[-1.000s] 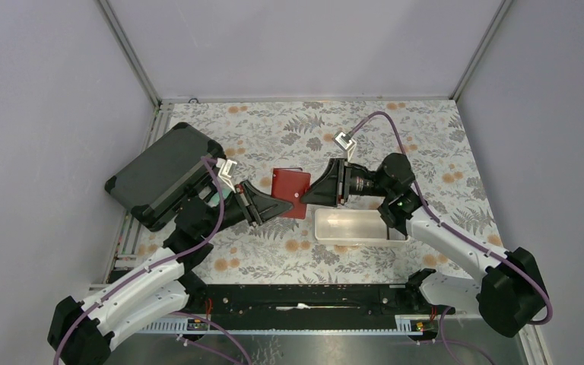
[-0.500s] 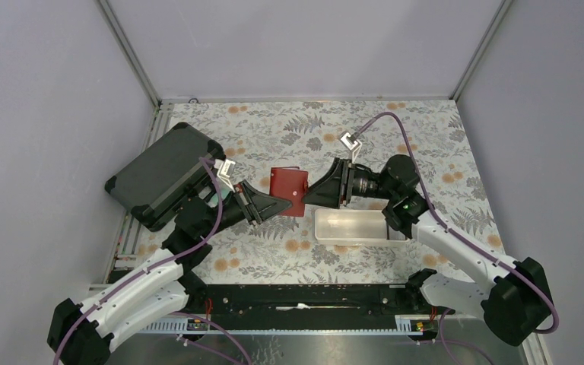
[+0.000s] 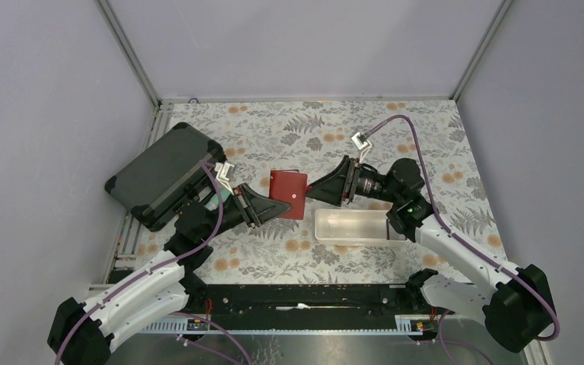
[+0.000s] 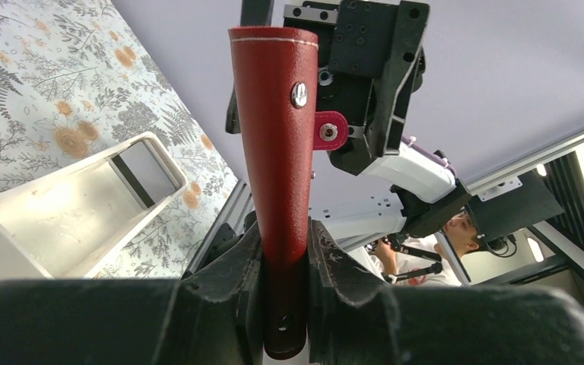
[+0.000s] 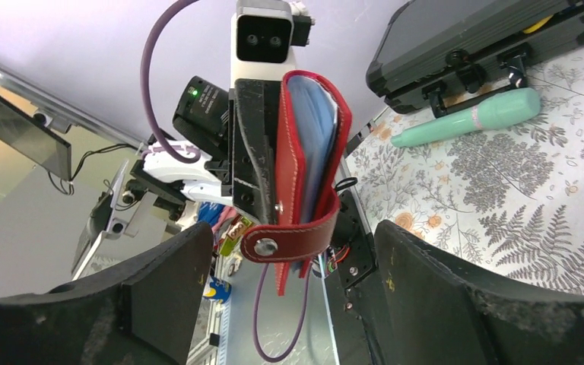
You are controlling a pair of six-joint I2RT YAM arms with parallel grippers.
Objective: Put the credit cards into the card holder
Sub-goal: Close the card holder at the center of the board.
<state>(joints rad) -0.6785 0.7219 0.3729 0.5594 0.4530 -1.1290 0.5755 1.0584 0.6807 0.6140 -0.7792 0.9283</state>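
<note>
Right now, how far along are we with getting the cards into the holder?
Done: no cards yet; only clear bluish plastic sleeves sit inside the red card holder. In hand: the left hand clamps the holder; the right hand is open beside it, holding nothing. Left: picking the card from the tray and putting it into the holder. The snap strap hangs unfastened, and a loose grey card shows in the white tray.

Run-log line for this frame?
left gripper: shut on small red leather-like wallet | right gripper: open, not touching wallet | clear bluish plastic sleeves: inside wallet | snap strap: undone
</note>
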